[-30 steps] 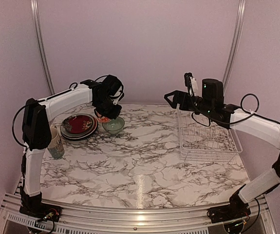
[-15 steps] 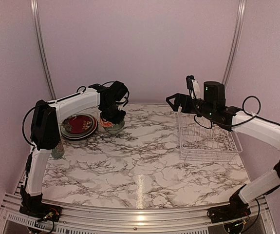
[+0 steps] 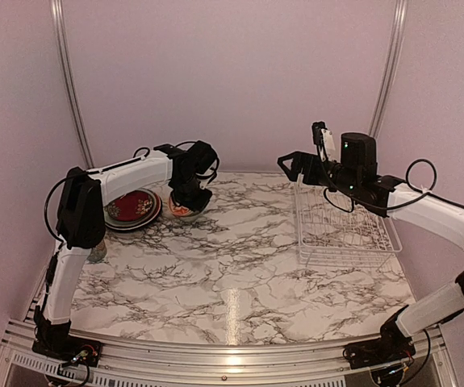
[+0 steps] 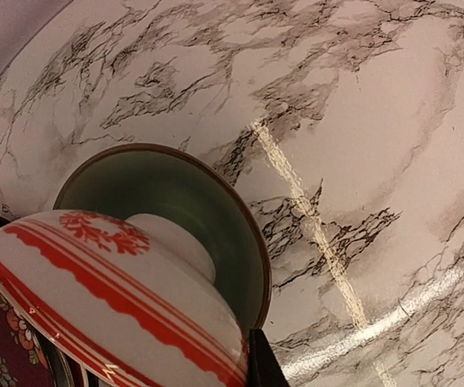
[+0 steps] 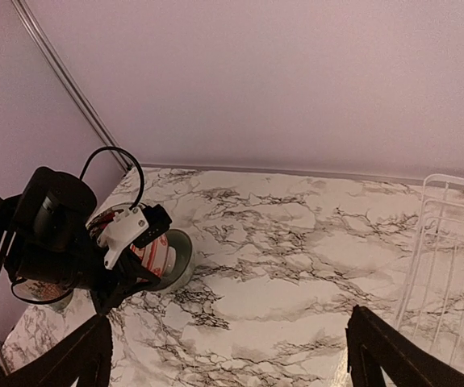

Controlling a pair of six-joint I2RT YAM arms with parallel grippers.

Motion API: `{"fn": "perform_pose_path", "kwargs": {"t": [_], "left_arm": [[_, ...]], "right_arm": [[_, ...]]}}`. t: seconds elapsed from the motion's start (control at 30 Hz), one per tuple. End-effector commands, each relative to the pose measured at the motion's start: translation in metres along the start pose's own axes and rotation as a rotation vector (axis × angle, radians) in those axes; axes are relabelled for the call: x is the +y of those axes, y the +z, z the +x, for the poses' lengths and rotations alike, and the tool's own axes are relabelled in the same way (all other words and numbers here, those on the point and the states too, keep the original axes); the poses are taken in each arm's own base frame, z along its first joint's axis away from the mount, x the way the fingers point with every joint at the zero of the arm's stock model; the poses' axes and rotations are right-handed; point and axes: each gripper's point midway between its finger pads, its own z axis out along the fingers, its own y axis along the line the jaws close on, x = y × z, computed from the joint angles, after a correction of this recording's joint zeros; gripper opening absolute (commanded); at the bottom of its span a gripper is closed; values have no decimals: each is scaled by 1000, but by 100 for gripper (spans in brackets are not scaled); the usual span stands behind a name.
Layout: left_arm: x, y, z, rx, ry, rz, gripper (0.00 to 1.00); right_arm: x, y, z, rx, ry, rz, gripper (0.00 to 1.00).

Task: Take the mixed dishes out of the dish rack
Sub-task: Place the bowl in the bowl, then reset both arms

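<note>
The left jaws clamp the patterned bowl (image 4: 110, 298), tilted over the green bowl (image 4: 159, 193) beside the plates (image 3: 131, 208). The right jaws gape wide above the rack (image 3: 346, 255) on the worktop (image 3: 232, 266).

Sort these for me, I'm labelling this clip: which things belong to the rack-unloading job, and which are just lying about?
Job: dish rack, stacked plates, green bowl, red-and-white bowl.
Lying about: the tall cup by the plates; otherwise only the marble table and wall rails.

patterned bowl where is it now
The patterned bowl is left of centre in the top view, in the left gripper over the green bowl, beside the plates.
</note>
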Motion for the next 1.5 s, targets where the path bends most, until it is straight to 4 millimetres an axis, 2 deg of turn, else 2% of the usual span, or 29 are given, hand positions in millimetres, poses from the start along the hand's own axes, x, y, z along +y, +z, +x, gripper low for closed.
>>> {"fn": "perform_pose_path", "kwargs": {"t": [0.0, 0.17, 0.3, 0.47, 0.63, 0.87, 1.07, 1.13, 1.23, 1.33, 1.47], "left_arm": [[4, -4, -8, -17, 17, -34, 10], [4, -6, -8, -20, 21, -40, 19], [4, -11, -11, -30, 23, -42, 29], [5, -33, -21, -75, 18, -40, 43], [7, -74, -36, -159, -7, -22, 57], [31, -165, -56, -397, -101, -24, 80], [69, -267, -60, -721, -207, -47, 92], [81, -299, -52, -834, -240, -62, 96], [101, -358, -30, -1022, -308, -84, 99], [117, -396, -2, -1165, -362, -108, 99], [139, -447, 36, -1340, -428, -150, 99]], "right_arm": [[-4, -8, -6, -14, -10, 22, 98], [-3, -10, -8, -19, -14, 27, 98], [-4, -11, -9, -23, -13, 32, 98], [-5, -14, -14, -32, -23, 44, 98], [-11, -19, -17, -26, -43, 91, 98], [-22, -44, -41, -73, -108, 216, 98], [-25, -83, -71, -155, -172, 308, 98], [-25, -97, -80, -188, -189, 330, 98], [-25, -118, -94, -245, -208, 367, 99], [-23, -142, -110, -315, -228, 396, 98], [-10, -172, -128, -414, -267, 376, 98]]}}
